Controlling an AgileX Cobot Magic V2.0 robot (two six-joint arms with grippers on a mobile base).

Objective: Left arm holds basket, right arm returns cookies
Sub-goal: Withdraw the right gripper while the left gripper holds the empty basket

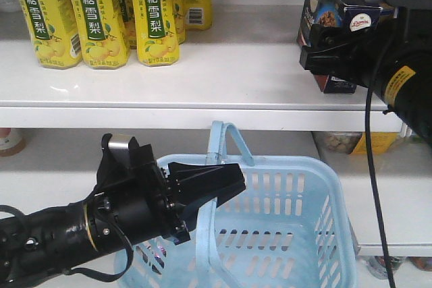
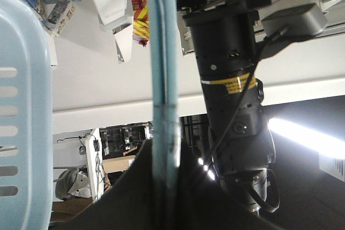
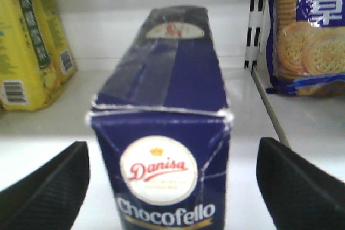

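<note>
The left arm's black wedge gripper point(image 1: 202, 183) clamped the light blue slotted plastic basket's looped handle point(image 2: 161, 79), while the right gripper point(image 3: 172, 187), fingers spread wide, flanked the navy cardboard cookie box point(image 3: 167, 111) standing on the white shelf point(image 1: 223, 79), so withdrawal looked next.

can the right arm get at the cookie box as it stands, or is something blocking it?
Probably yes. The cookie box stands on the white shelf, centred between the right gripper's open fingers with a gap on each side. Drink cartons and the biscuit bag sit off to either side.

Navy cookies box point(image 3: 161, 149), light blue slotted basket point(image 1: 290, 227), yellow cartons point(image 1: 101, 11).
</note>
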